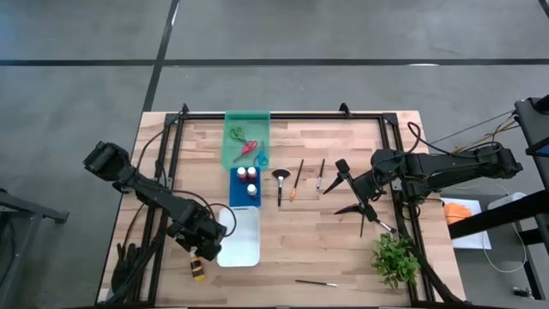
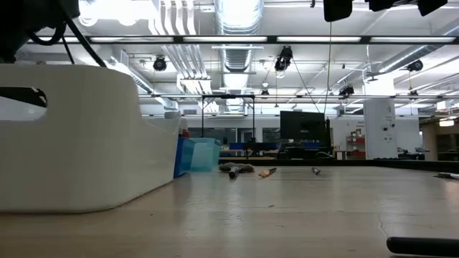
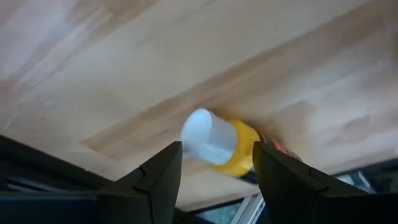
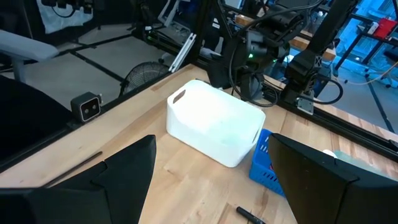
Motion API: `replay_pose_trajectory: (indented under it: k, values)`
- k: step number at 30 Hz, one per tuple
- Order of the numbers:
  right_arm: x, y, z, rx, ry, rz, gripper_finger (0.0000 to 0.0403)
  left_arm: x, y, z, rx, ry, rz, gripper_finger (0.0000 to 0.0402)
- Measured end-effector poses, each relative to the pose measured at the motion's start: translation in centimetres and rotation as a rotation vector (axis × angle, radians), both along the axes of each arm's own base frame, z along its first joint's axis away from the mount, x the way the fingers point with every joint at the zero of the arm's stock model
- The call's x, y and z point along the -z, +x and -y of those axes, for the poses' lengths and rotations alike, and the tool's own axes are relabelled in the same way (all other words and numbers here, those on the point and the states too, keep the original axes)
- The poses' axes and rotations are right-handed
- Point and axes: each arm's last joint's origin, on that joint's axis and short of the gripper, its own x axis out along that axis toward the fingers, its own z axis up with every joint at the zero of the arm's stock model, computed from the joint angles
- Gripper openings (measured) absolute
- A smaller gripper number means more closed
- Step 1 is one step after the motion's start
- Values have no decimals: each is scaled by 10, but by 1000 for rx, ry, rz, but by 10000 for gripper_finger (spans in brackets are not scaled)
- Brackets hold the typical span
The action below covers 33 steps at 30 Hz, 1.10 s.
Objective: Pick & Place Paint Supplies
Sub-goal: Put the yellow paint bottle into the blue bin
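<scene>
A small paint bottle (image 3: pixel 217 146) with a white cap and a yellow band lies on its side on the wood near the table's near left corner, just left of the white tray (image 1: pixel 240 236). My left gripper (image 3: pixel 217 155) slants down over it, one finger on each side of the bottle (image 1: pixel 198 270). My right gripper (image 1: pixel 352 190) hangs open above the table's right half, with nothing between its fingers. Three brushes (image 1: pixel 296 180) lie in the middle. Three more bottles (image 1: pixel 247 174) stand in the blue tray (image 1: pixel 245 196). My left gripper stands astride the bottle, one finger (image 3: pixel 163 177) beside the white cap (image 3: pixel 196 130) and the other beside the yellow band (image 3: pixel 244 149). It comes from above at a slant. Whether either finger touches the bottle, I cannot tell. The bottle lies on the table.
The green tray (image 1: pixel 247 129) at the far edge holds scissors (image 1: pixel 247 147). A leafy plant (image 1: pixel 395 257) stands at the near right. One thin brush (image 1: pixel 316 282) lies by the near edge. A black frame rail runs along the table's left side (image 1: pixel 163 197).
</scene>
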Motion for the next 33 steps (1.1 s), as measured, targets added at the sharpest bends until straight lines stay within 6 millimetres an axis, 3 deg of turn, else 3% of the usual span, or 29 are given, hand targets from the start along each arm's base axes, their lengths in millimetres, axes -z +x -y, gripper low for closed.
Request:
replay_pose_trajectory:
  k: [14, 22, 33]
  values:
    - [0, 0, 0, 2, 5, 2, 307, -31, -10, -5, 3, -22, 144, 201]
    - [0, 0, 0, 2, 5, 1, 307, -27, -16, -2, -93, 26, 81, 201]
    - [0, 0, 0, 3, 11, -2, 307, -7, -33, 20, -222, 22, 99, 201]
